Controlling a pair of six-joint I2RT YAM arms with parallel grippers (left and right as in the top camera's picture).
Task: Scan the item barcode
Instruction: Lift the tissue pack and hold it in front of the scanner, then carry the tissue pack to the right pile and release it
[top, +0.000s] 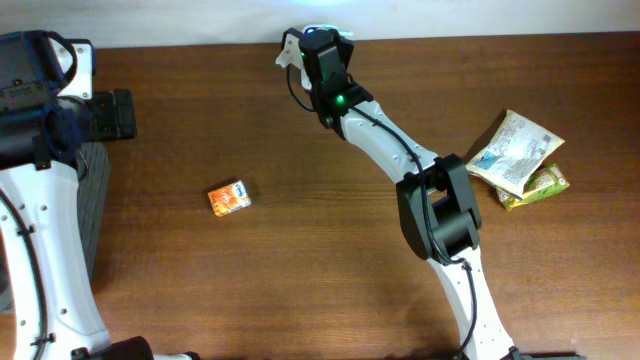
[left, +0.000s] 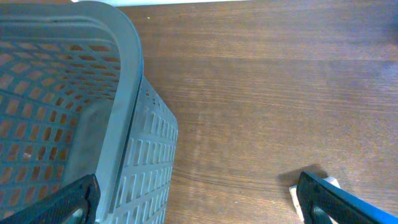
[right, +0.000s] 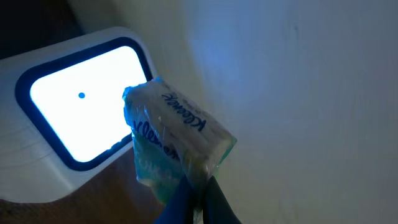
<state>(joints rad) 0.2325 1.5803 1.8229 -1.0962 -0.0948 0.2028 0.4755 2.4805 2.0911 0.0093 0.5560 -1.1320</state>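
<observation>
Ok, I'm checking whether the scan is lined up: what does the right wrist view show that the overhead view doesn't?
Only the right wrist: a Kleenex pack pinched in the right gripper, held before the scanner and its lit window. Only the overhead: an orange box, snack packets and a grey basket. Both: the scanner's white body.

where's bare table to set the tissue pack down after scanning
Widest bare patch: near middle of the table, between the orange box and the right arm. Also free: the strip from the orange box up to the scanner, and the near right corner below the snack packets. Crowded: by the scanner, and the left edge at the basket.
</observation>
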